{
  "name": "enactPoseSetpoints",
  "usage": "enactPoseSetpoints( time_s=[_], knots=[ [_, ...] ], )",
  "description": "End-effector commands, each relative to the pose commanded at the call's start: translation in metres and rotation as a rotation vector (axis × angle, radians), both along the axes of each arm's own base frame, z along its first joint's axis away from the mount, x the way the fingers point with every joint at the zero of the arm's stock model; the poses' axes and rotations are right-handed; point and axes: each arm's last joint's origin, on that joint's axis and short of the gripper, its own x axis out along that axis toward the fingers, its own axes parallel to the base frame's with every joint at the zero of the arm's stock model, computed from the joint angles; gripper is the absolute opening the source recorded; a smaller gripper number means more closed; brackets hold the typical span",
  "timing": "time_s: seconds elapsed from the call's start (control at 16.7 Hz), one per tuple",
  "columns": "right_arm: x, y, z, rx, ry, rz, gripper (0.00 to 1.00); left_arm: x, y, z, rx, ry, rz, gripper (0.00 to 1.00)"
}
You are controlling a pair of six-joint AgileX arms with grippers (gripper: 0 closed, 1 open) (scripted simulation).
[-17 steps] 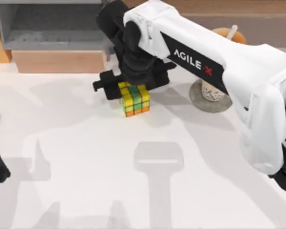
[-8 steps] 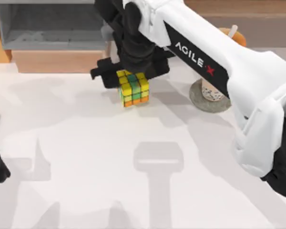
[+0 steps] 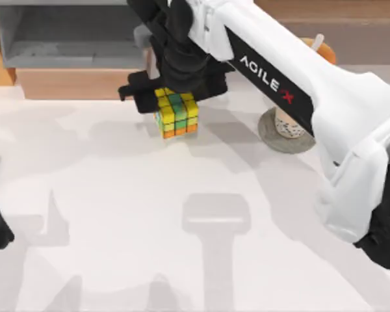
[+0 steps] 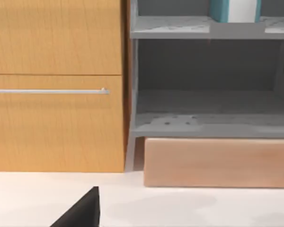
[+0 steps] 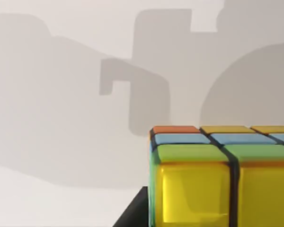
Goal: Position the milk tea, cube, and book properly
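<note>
right arm: reaches from the right side across the white bench [image 3: 117, 214] toward its far middle | right pincer [image 3: 172, 104]: clenched on cube [image 3: 176, 113] | cube: glossy, black-edged squares, near grey shelf [image 3: 65, 39] | milk tea [image 3: 287, 123]: clear cup on flat grey disc [image 3: 273, 138], right of cube | left arm: parked at left edge

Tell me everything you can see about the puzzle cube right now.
The cube is a small 3x3 puzzle with glossy, plastic-looking squares in yellow, green and orange, plus blue ones seen from the right wrist, all on black edges. It hangs under the right claw, near the back of the white table, in front of the grey shelf. From above it looks slightly turned. It does not touch the table. The milk tea stands apart, to its right.
</note>
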Motion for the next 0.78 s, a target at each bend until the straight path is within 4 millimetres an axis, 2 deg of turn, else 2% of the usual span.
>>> enactPoseSetpoints(
  time_s=[0.18, 0.42, 0.6, 0.78],
  knots=[
    [-0.006, 0.007, 0.041, 0.116, -0.118, 0.043, 0.00, 0.000, 0.000, 0.000, 0.000, 0.000, 0.000, 1.00],
    [-0.025, 0.003, 0.114, 0.320, -0.364, 0.123, 0.00, 0.000, 0.000, 0.000, 0.000, 0.000, 0.000, 1.00],
    [-0.041, -0.021, 0.165, 0.459, -0.598, 0.160, 0.00, 0.000, 0.000, 0.000, 0.000, 0.000, 0.000, 1.00],
    [-0.051, -0.066, 0.197, 0.539, -0.848, 0.139, 0.00, 0.000, 0.000, 0.000, 0.000, 0.000, 0.000, 1.00]
  ],
)
